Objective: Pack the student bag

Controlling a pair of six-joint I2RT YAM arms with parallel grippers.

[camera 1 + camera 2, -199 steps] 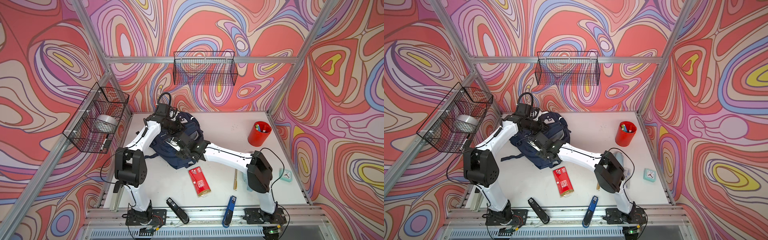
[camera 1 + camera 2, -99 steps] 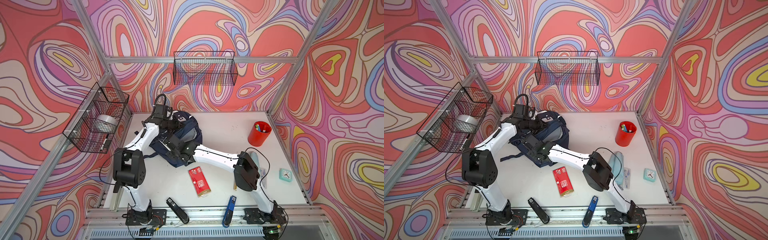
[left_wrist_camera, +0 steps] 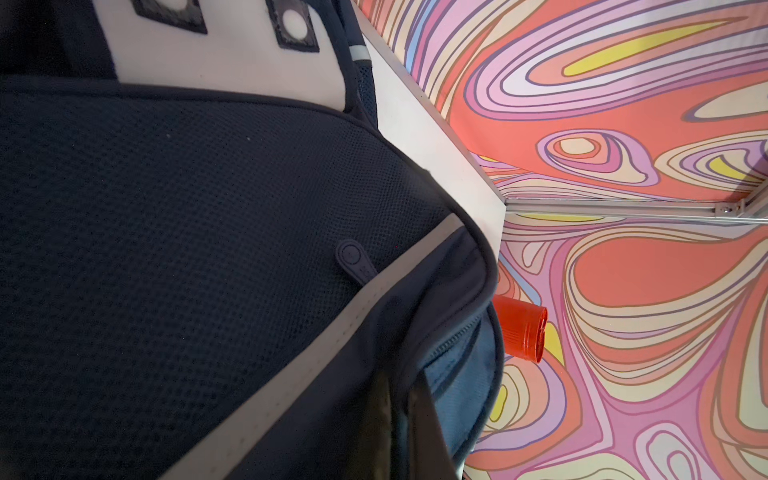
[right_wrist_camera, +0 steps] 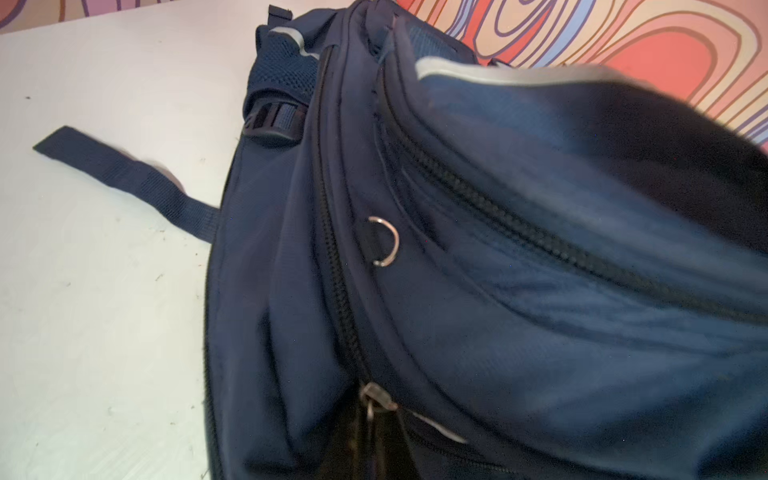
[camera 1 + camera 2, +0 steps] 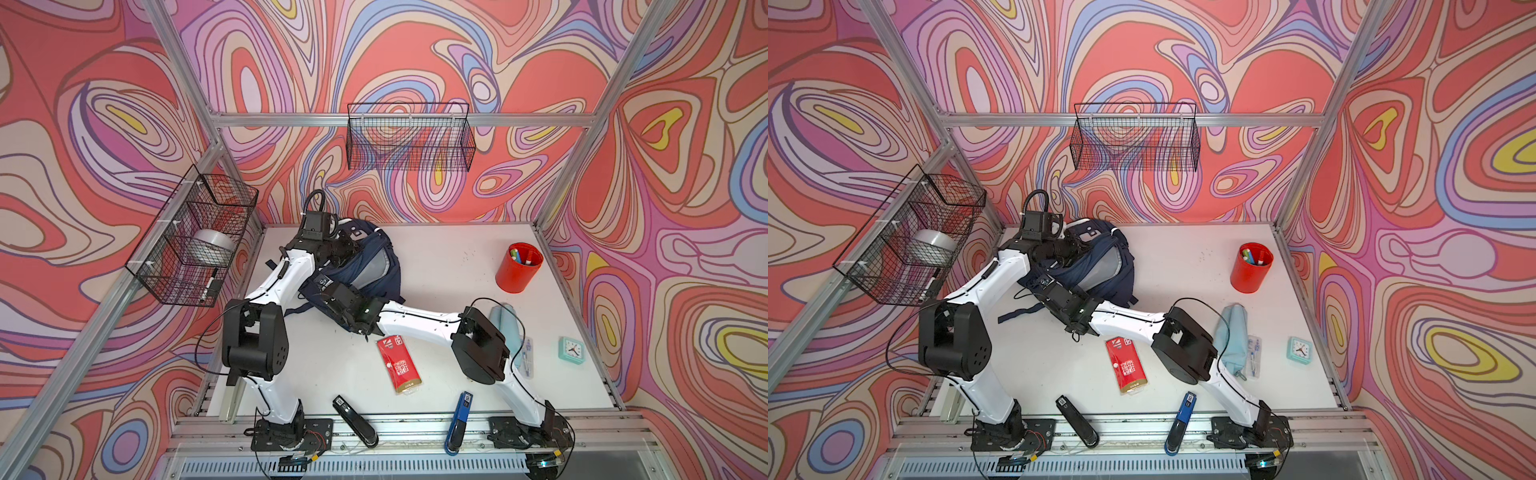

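One student bag (image 5: 388, 286), navy, likely soft and light, far left on the table (image 5: 449, 270). My left pincer (image 5: 352, 252) pinches its rim shut. My right pincer (image 4: 370, 440) nips the zipper pull (image 4: 376, 398). These look the best holds.

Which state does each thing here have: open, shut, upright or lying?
student bag: lying, zip partly open
left gripper: shut on the student bag
right gripper: shut on the zipper pull
red cup: upright, holds pens
clock: lying face up
red packet: lying flat
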